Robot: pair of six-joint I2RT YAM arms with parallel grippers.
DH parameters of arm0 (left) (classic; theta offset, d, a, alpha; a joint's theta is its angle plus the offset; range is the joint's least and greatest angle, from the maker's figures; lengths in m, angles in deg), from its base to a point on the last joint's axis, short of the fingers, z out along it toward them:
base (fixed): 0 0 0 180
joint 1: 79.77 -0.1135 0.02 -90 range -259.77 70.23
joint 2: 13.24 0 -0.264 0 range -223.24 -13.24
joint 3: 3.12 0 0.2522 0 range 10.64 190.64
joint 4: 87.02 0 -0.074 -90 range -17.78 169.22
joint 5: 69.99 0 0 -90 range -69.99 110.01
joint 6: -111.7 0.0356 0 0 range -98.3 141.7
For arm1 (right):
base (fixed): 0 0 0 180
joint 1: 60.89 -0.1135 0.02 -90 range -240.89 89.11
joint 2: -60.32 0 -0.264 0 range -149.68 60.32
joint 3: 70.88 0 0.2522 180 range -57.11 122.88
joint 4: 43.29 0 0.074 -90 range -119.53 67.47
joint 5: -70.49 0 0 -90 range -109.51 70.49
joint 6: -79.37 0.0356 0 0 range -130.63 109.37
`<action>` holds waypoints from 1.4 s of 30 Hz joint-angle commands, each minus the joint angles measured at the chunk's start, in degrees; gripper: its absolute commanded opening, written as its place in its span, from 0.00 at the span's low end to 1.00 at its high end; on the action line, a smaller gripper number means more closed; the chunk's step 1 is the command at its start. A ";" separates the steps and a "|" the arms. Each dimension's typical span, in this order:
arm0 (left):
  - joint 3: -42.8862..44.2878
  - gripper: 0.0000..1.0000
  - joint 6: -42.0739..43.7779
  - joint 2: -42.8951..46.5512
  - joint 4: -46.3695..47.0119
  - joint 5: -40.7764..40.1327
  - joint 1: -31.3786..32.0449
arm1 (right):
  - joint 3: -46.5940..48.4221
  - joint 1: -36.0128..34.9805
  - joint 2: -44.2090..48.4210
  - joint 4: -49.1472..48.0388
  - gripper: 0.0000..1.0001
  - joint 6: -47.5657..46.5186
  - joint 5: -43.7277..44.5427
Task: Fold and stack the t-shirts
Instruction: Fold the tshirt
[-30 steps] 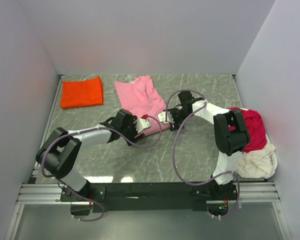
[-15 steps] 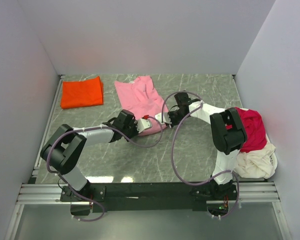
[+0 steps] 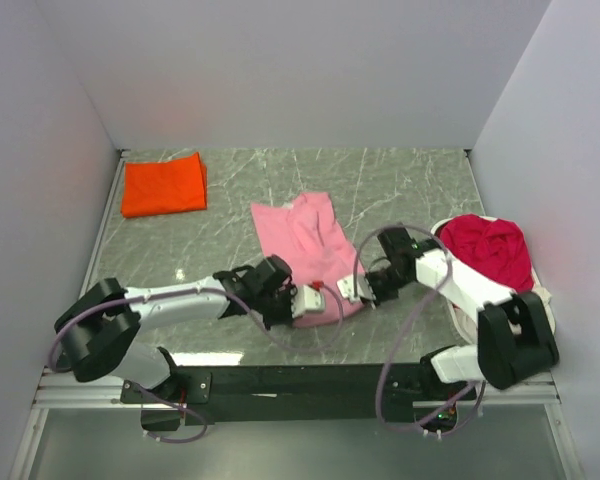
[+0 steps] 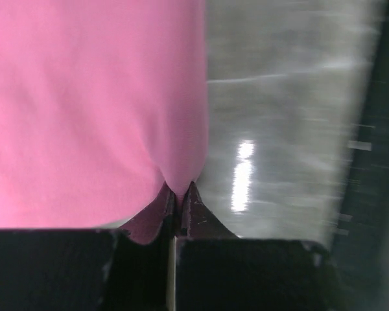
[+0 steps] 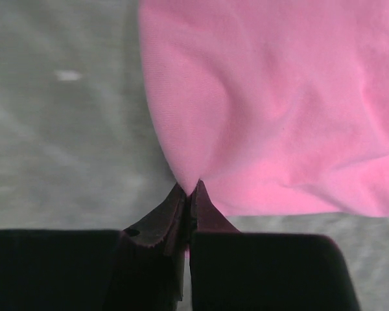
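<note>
Top: light pink t-shirt (image 3: 305, 245) lies flat mid-table. Left gripper (image 3: 298, 300) and right gripper (image 3: 352, 288) pinch its near edge at either corner. Orange-red folded tee (image 3: 163, 185) sits far left, crimson tee (image 3: 485, 248) is bunched at right.
Left wrist: jaws closed tight on pink hem, marbled table (image 4: 279, 129) beside.
Right wrist: jaws clamped on a pink fold.

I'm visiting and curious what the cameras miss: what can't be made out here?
Top view: near edge of the pink t-shirt, under the left end effector and right end effector.
Top view: near side of the crimson t-shirt, behind the right arm.
Left wrist view: table blurred; the t-shirt runs off top and left edges.
Right wrist view: the t-shirt cut off top and right.
</note>
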 commanded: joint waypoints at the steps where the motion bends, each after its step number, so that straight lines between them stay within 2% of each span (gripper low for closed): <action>1: 0.58 0.01 -3.98 4.64 -4.56 5.34 5.36 | -5.60 -0.52 9.23 10.19 0.00 0.09 -1.19; 4: 1.99 0.00 -4.43 7.01 -5.80 5.70 5.62 | -8.16 -0.52 16.79 11.34 0.00 1.94 -1.54; 6: 2.34 0.00 -3.82 8.69 -5.80 5.52 5.45 | -6.94 -0.60 19.87 8.98 0.00 6.67 -1.64; 10: 4.01 0.00 -1.54 9.66 -6.32 5.52 2.38 | 1.31 -0.34 16.56 5.37 0.00 14.06 -0.23; 14: 6.03 0.00 0.92 9.92 -4.92 7.70 -5.34 | 12.82 -0.08 5.69 2.29 0.00 20.73 1.18; 16: 7.35 0.00 1.89 9.13 -3.26 8.77 -11.41 | 20.38 0.01 1.10 1.67 0.00 22.15 1.09; 18: 10.24 0.00 2.77 6.50 -2.20 11.14 -17.28 | 27.65 0.01 -5.58 0.45 0.00 25.22 1.26; 24: 20.88 0.00 0.67 -5.10 2.72 13.25 -27.05 | 45.33 0.10 -21.49 -4.82 0.00 34.98 4.08; 30: 27.39 0.00 -2.32 -15.20 6.07 12.73 -31.98 | 58.17 0.10 -34.59 -8.43 0.00 41.66 7.94; 37: 30.99 0.00 -6.36 -22.32 6.43 10.27 -34.72 | 63.21 -0.16 -42.77 -11.25 0.00 44.04 10.32; 42: 31.70 0.00 -9.00 -23.39 6.24 7.81 -34.89 | 64.61 -0.25 -45.06 -14.15 0.00 46.06 12.34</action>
